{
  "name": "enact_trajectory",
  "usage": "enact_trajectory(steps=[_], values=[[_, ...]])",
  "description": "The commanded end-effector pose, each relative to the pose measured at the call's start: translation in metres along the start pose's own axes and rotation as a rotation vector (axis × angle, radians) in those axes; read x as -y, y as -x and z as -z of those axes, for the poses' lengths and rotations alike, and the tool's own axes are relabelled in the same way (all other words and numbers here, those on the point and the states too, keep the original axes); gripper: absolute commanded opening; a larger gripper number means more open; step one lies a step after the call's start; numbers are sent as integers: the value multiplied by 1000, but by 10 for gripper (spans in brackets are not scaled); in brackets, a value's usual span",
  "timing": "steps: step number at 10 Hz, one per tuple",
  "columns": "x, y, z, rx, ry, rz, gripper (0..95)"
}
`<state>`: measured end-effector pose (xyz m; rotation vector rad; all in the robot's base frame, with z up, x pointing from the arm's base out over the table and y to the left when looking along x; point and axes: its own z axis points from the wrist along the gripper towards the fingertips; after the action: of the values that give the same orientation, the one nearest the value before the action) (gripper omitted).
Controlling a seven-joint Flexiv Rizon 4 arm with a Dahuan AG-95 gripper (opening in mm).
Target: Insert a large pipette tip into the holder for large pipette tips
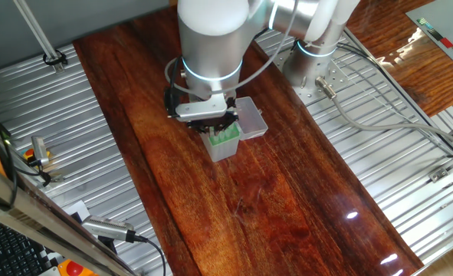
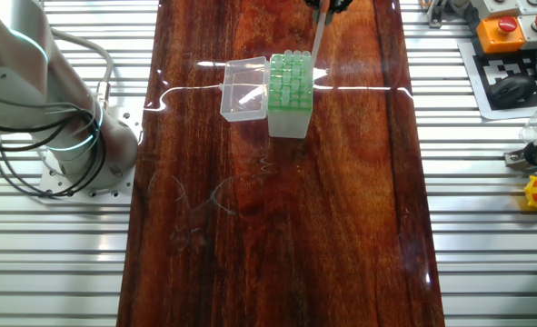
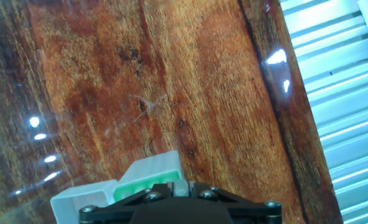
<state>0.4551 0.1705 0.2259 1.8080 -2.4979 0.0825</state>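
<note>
While our gripper [image 2: 323, 4] hangs directly above the holder for large pipette tips [image 2: 289, 95], we judge the step in hand to be the insertion itself: the large pipette tip [image 2: 317, 41] is carried over the green rack and not yet seated. In the hand view the black finger bases fill the bottom edge, with the green top just beyond them and bare wooden table [image 3: 190, 81] further out. We see the jaws nearly closed, pinching the upper end of the clear cone; the other fixed view shows it hanging from the fingers at the frame's top edge.

Its long axis stands close to vertical, perhaps slightly leaning, narrow point down toward the rack near the holder's right side. Whether the point has already entered a hole we cannot tell.

Next, we think, the move calls for centring the point over one hole, lowering straight along the axis, then letting go. A sideways offset could jam the point on the rack.

Behind the rack, the translucent lid [image 2: 245, 89] lies open flat beside the holder
</note>
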Motion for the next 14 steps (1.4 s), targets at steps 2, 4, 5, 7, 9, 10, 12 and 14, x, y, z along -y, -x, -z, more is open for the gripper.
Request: enact_trajectory(steps=[2, 4, 5, 7, 9, 10, 12, 14], values=[[0, 1, -1, 5, -3, -57, 0], [0, 1, -1, 48, 5, -58, 0], [2, -1, 2, 68, -2, -48, 0], [5, -8, 8, 94, -3, -35, 0], [5, -12, 9, 116, -10, -27, 0], [6, -14, 9, 122, -21, -14, 0], [9, -18, 5, 130, -38, 5, 0], [11, -22, 0, 143, -39, 15, 0]])
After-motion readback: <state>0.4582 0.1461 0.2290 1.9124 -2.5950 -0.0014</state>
